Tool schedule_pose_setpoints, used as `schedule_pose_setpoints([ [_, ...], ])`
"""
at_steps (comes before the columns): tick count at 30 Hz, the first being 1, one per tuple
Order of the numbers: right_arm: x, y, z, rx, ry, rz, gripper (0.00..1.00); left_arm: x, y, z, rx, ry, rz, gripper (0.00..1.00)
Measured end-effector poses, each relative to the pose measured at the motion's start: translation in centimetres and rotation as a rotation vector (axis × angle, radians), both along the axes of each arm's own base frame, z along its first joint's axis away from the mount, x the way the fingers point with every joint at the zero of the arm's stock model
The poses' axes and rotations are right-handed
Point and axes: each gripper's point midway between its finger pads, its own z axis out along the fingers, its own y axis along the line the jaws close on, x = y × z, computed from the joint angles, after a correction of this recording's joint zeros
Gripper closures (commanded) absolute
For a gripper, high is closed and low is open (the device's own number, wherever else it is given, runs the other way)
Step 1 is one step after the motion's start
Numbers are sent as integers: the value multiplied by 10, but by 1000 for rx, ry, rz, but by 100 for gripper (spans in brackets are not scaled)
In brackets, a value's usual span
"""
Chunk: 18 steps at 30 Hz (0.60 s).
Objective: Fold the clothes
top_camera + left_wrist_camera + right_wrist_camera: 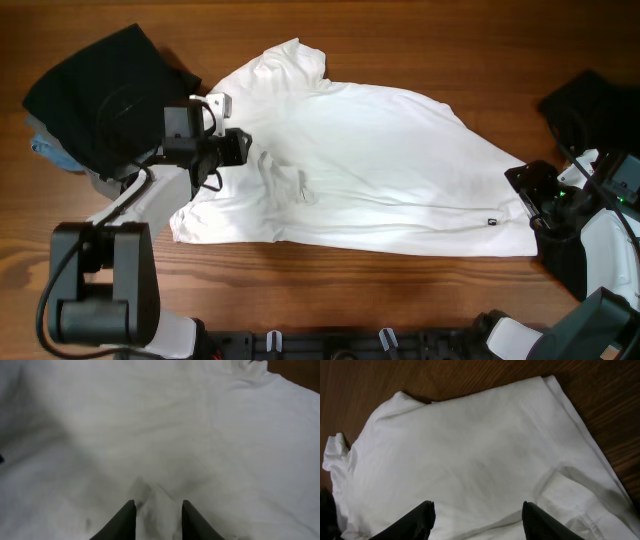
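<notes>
The white T-shirt (370,150) lies spread across the wooden table, with a small black hem tag (492,222) at its lower right. My left gripper (240,148) is low over the shirt's left part. In the left wrist view its fingertips (158,503) stand a little apart, with a soft raised fold of the T-shirt (150,420) between them, not squeezed tight. My right gripper (518,183) hovers at the shirt's right hem. In the right wrist view it (477,506) is partly open above flat T-shirt cloth (470,445). A loose black garment (100,90) lies at the back left.
A blue cloth (48,150) peeks out under the black garment. Another dark item (590,100) sits at the right edge. Bare wood (400,40) runs along the back and the front of the table (445,375).
</notes>
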Motion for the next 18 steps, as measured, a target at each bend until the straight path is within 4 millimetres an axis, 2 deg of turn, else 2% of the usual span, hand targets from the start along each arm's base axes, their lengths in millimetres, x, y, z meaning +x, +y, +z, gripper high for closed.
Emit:
schedule_pose_setpoints([
  [2, 0, 0, 0, 0, 0, 0, 39, -9, -1, 5, -8, 28, -3, 96],
  [6, 0, 0, 0, 0, 0, 0, 39, -27, -12, 24, -31, 53, -38, 96],
  [8, 0, 0, 0, 0, -1, 0, 39, -38, -27, 29, -38, 74, -82, 96],
  [13, 0, 0, 0, -1, -1, 0, 39, -60, -67, 16, -25, 138, -200, 96],
  [18, 0, 0, 0, 0, -1, 0, 39, -68, -93, -15, 26, 181, -272, 96],
])
